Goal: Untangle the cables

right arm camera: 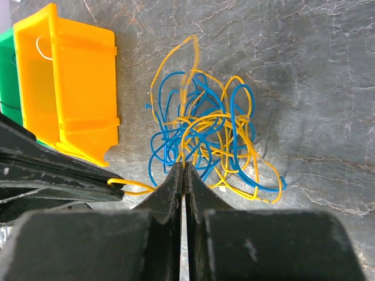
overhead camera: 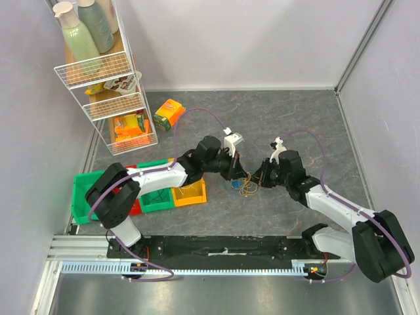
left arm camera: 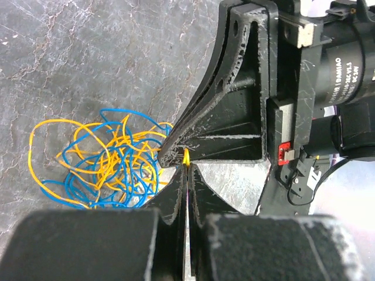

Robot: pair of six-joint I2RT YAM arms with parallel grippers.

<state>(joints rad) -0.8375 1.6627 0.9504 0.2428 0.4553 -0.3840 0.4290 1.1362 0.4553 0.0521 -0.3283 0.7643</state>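
**A:** So where are the cables (overhead camera: pixel 244 187) at?

**B:** Middle of the grey marbled worktop (overhead camera: pixel 295 125). It's one springy knot of thin yellow and blue loops. The left fingers (left arm camera: pixel 185 175) sit at its 10 o'clock, clenched on a yellow strand, I guess to peel it off.

**A:** And the other side?

**B:** The right fingers (right arm camera: pixel 183 172) are at 2 o'clock, pressed together at the knot's edge, probably anchoring it. Can't tell if a wire's actually caught.
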